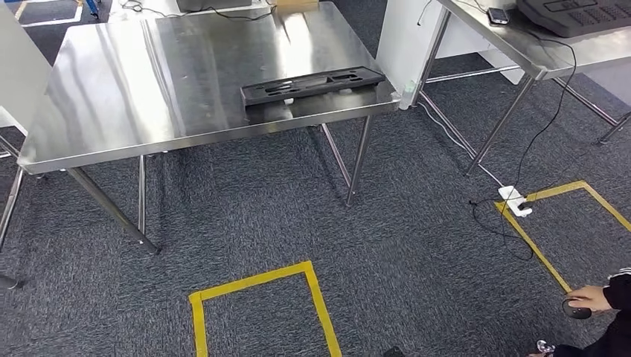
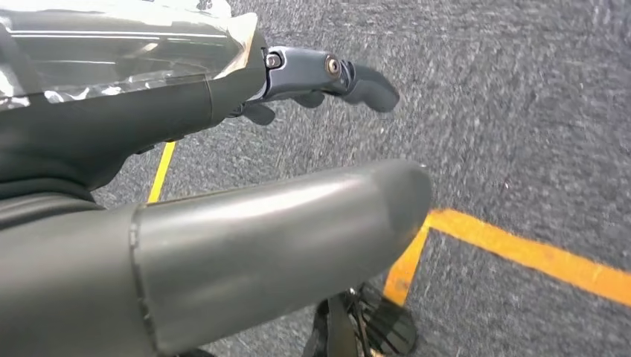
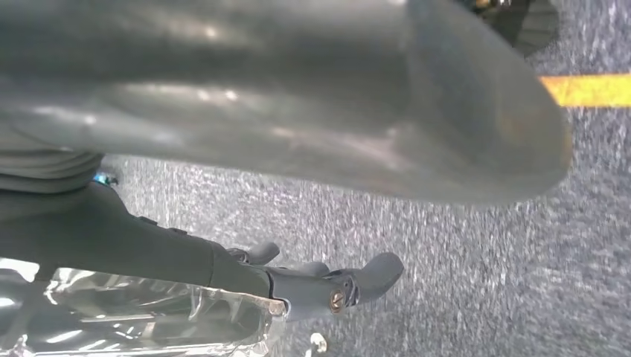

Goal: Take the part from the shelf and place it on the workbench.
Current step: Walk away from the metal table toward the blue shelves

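Black part lay on the steel bench; my left hand and right hand hung empty, fingers apart; placing looked complete.

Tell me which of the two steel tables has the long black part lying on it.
The big workbench at centre left: the long black part lies near its front right corner. The other table, upper right, holds a dark tray and a small device instead.

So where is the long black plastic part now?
In the head view the long black plastic part lies flat on the steel workbench, near its front right corner, close to the white panel.
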Tool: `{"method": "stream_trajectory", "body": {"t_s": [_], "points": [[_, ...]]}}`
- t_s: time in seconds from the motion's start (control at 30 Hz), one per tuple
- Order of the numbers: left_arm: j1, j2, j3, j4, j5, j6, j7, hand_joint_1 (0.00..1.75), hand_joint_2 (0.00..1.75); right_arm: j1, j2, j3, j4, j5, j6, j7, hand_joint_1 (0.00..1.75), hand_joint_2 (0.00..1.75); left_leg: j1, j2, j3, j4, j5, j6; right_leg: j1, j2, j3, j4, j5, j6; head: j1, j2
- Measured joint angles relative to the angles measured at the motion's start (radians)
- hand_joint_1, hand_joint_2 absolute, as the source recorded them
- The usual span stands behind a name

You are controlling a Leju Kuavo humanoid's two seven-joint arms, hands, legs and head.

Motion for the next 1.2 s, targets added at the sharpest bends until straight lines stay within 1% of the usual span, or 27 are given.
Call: {"method": "stream_trajectory", "body": {"t_s": [0.03, 0.1, 0.17, 0.2, 0.23, 0.27, 0.3, 0.37, 0.4, 0.43, 0.5, 0.53, 0.57, 0.63, 0.67, 0.7, 0.73, 0.77, 0.8, 0.87, 0.9, 0.93, 1.0, 1.03, 1.07, 1.13, 1.2], "points": [[0.001, -0.001, 0.000, 0.000, -0.001, -0.001, -0.002, 0.00, 0.00, 0.003, 0.000, 0.000, 0.002, -0.003, -0.001, -0.005, 0.00, 0.00, -0.004, 0.003, -0.010, -0.001, 0.012, 0.015, -0.002, 0.001, -0.010, 0.013, -0.017, 0.001, 0.001, 0.000], [0.001, -0.001, 0.000, 0.000, -0.006, -0.003, -0.009, 0.00, 0.00, 0.007, 0.001, 0.000, 0.005, -0.009, -0.005, -0.013, 0.00, 0.00, -0.007, 0.008, -0.039, -0.003, 0.038, 0.036, -0.004, 0.003, -0.045, 0.101, -0.102, -0.013, 0.004, 0.000], [0.001, 0.000, 0.000, 0.000, -0.011, -0.008, -0.020, 0.00, 0.00, 0.007, 0.002, -0.001, 0.007, -0.014, -0.014, -0.016, 0.00, 0.00, -0.013, 0.010, -0.072, -0.002, 0.064, 0.043, 0.000, 0.006, -0.073, 0.227, -0.183, -0.021, 0.008, 0.000], [0.001, 0.000, 0.000, 0.000, -0.014, -0.011, -0.024, 0.00, 0.00, 0.007, 0.001, -0.002, 0.007, -0.017, -0.018, -0.017, 0.00, 0.00, -0.017, 0.011, -0.088, -0.001, 0.078, 0.045, 0.002, 0.007, -0.071, 0.269, -0.196, -0.017, 0.008, 0.000], [0.001, 0.000, 0.000, 0.000, -0.018, -0.014, -0.028, 0.00, 0.00, 0.007, 0.001, -0.003, 0.008, -0.021, -0.024, -0.019, 0.00, 0.00, -0.020, 0.012, -0.103, -0.001, 0.091, 0.045, 0.005, 0.009, -0.051, 0.277, -0.188, -0.010, 0.008, 0.000], [0.001, 0.001, -0.001, 0.000, -0.024, -0.016, -0.030, 0.00, 0.00, 0.007, 0.001, -0.006, 0.008, -0.027, -0.029, -0.021, 0.00, 0.00, -0.024, 0.012, -0.117, 0.000, 0.104, 0.044, 0.009, 0.010, -0.013, 0.249, -0.168, -0.005, 0.008, 0.000], [0.000, 0.001, -0.001, 0.000, -0.031, -0.018, -0.031, 0.00, 0.00, 0.007, 0.001, -0.010, 0.008, -0.033, -0.035, -0.024, 0.00, 0.00, -0.027, 0.012, -0.129, 0.000, 0.117, 0.044, 0.013, 0.011, 0.041, 0.189, -0.151, -0.005, 0.008, 0.000], [-0.001, 0.001, -0.002, 0.000, -0.042, -0.022, -0.031, 0.00, 0.00, 0.007, 0.001, -0.018, 0.008, -0.043, -0.044, -0.032, 0.00, 0.00, -0.031, 0.013, -0.149, 0.000, 0.141, 0.037, 0.027, 0.011, 0.154, 0.032, -0.152, -0.023, 0.007, 0.000], [-0.002, 0.002, -0.003, 0.000, -0.044, -0.023, -0.031, 0.00, 0.00, 0.007, 0.001, -0.022, 0.008, -0.047, -0.048, -0.037, 0.00, 0.00, -0.032, 0.014, -0.152, -0.003, 0.152, 0.033, 0.033, 0.011, 0.185, -0.023, -0.160, -0.034, 0.007, 0.000], [-0.002, 0.002, -0.003, 0.000, -0.046, -0.023, -0.031, 0.00, 0.00, 0.008, 0.001, -0.027, 0.009, -0.051, -0.052, -0.041, 0.00, 0.00, -0.032, 0.016, -0.154, -0.007, 0.163, 0.027, 0.038, 0.011, 0.196, -0.052, -0.165, -0.043, 0.006, 0.000], [-0.001, 0.004, -0.003, 0.000, -0.047, -0.022, -0.030, 0.00, 0.00, 0.014, 0.002, -0.034, 0.010, -0.056, -0.055, -0.048, 0.00, 0.00, -0.029, 0.016, -0.158, -0.014, 0.176, 0.015, 0.032, 0.010, 0.183, -0.062, -0.146, -0.054, 0.006, 0.000], [-0.001, 0.005, -0.003, 0.000, -0.047, -0.022, -0.030, 0.00, 0.00, 0.016, 0.002, -0.037, 0.011, -0.058, -0.057, -0.051, 0.00, 0.00, -0.026, 0.014, -0.164, -0.005, 0.157, 0.008, 0.026, 0.009, 0.175, -0.064, -0.133, -0.064, 0.006, 0.000], [0.000, 0.006, -0.003, 0.000, -0.048, -0.022, -0.029, 0.00, 0.00, 0.018, 0.003, -0.039, 0.011, -0.059, -0.058, -0.052, 0.00, 0.00, -0.024, 0.011, -0.174, 0.022, 0.119, 0.002, 0.019, 0.007, 0.165, -0.067, -0.119, -0.072, 0.004, 0.000], [0.000, 0.009, -0.003, 0.001, -0.048, -0.021, -0.028, 0.00, 0.00, 0.020, 0.005, -0.043, 0.012, -0.060, -0.059, -0.054, 0.00, 0.00, -0.017, 0.005, -0.199, 0.130, 0.007, -0.010, 0.014, 0.004, 0.139, -0.067, -0.095, -0.084, 0.002, 0.000], [0.000, 0.010, -0.003, 0.001, -0.048, -0.021, -0.028, 0.00, 0.00, 0.021, 0.007, -0.044, 0.012, -0.060, -0.060, -0.054, 0.00, 0.00, -0.014, 0.004, -0.208, 0.194, -0.031, -0.016, 0.014, 0.003, 0.126, -0.065, -0.083, -0.084, 0.001, 0.000], [0.000, 0.011, -0.003, 0.001, -0.048, -0.021, -0.028, 0.00, 0.00, 0.022, 0.008, -0.046, 0.013, -0.060, -0.060, -0.055, 0.00, 0.00, -0.010, 0.003, -0.209, 0.243, -0.045, -0.023, 0.014, 0.001, 0.112, -0.063, -0.072, -0.081, 0.001, 0.000], [0.000, 0.012, -0.003, 0.001, -0.048, -0.021, -0.028, 0.00, 0.00, 0.023, 0.010, -0.048, 0.013, -0.060, -0.060, -0.055, 0.00, 0.00, -0.005, 0.002, -0.197, 0.266, -0.035, -0.030, 0.011, 0.000, 0.097, -0.058, -0.062, -0.076, 0.001, 0.000], [0.000, 0.014, -0.003, 0.001, -0.047, -0.020, -0.028, 0.00, 0.00, 0.023, 0.011, -0.050, 0.014, -0.062, -0.059, -0.058, 0.00, 0.00, 0.001, 0.003, -0.170, 0.255, -0.009, -0.036, 0.008, 0.000, 0.081, -0.051, -0.054, -0.070, 0.000, 0.000], [-0.001, 0.015, -0.003, 0.001, -0.047, -0.020, -0.029, 0.00, 0.00, 0.023, 0.012, -0.052, 0.014, -0.065, -0.055, -0.063, 0.00, 0.00, 0.008, 0.003, -0.126, 0.209, 0.017, -0.043, 0.004, 0.000, 0.063, -0.040, -0.048, -0.064, 0.000, 0.000], [-0.002, 0.015, -0.003, 0.001, -0.044, -0.020, -0.033, 0.00, 0.00, 0.023, 0.012, -0.056, 0.014, -0.070, -0.041, -0.078, 0.00, 0.00, 0.014, 0.000, -0.031, 0.084, 0.021, -0.053, 0.003, -0.001, 0.029, -0.012, -0.041, -0.053, -0.001, 0.000], [-0.002, 0.015, -0.003, 0.001, -0.042, -0.021, -0.037, 0.00, 0.00, 0.021, 0.012, -0.058, 0.014, -0.072, -0.034, -0.086, 0.00, 0.00, 0.013, -0.002, -0.004, 0.038, 0.008, -0.052, 0.005, -0.001, 0.017, -0.001, -0.037, -0.046, -0.001, 0.000], [-0.003, 0.015, -0.003, 0.001, -0.040, -0.021, -0.041, 0.00, 0.00, 0.019, 0.013, -0.059, 0.014, -0.073, -0.027, -0.091, 0.00, 0.00, 0.009, -0.005, 0.004, 0.015, -0.005, -0.048, 0.009, 0.000, 0.007, 0.006, -0.031, -0.037, -0.001, 0.000], [-0.002, 0.016, -0.003, 0.001, -0.036, -0.022, -0.047, 0.00, 0.00, 0.018, 0.013, -0.061, 0.015, -0.073, -0.017, -0.096, 0.00, 0.00, 0.003, -0.004, -0.010, 0.008, -0.001, -0.028, 0.011, 0.001, -0.005, 0.008, -0.019, -0.016, 0.001, 0.000], [-0.003, 0.016, -0.003, 0.001, -0.036, -0.021, -0.049, 0.00, 0.00, 0.017, 0.013, -0.061, 0.015, -0.072, -0.013, -0.096, 0.00, 0.00, 0.002, -0.003, -0.018, 0.006, 0.007, -0.014, 0.011, 0.002, -0.015, 0.016, -0.026, -0.011, 0.001, 0.000], [-0.003, 0.016, -0.002, 0.000, -0.037, -0.020, -0.051, 0.00, 0.00, 0.017, 0.014, -0.061, 0.016, -0.071, -0.010, -0.096, 0.00, 0.00, 0.001, -0.001, -0.028, 0.004, 0.017, 0.002, 0.009, 0.004, -0.029, 0.039, -0.049, -0.011, 0.002, 0.000], [-0.004, 0.016, -0.002, 0.000, -0.042, -0.017, -0.055, 0.00, 0.00, 0.014, 0.014, -0.062, 0.017, -0.066, -0.007, -0.097, 0.00, 0.00, -0.002, 0.003, -0.051, 0.002, 0.039, 0.027, 0.007, 0.006, -0.067, 0.141, -0.130, -0.021, 0.005, 0.000], [-0.004, 0.015, -0.002, 0.000, -0.044, -0.015, -0.057, 0.00, 0.00, 0.011, 0.013, -0.062, 0.017, -0.064, -0.006, -0.098, 0.00, 0.00, -0.006, 0.007, -0.078, 0.003, 0.061, 0.036, 0.007, 0.008, -0.088, 0.258, -0.187, -0.020, 0.007, 0.000]]}}
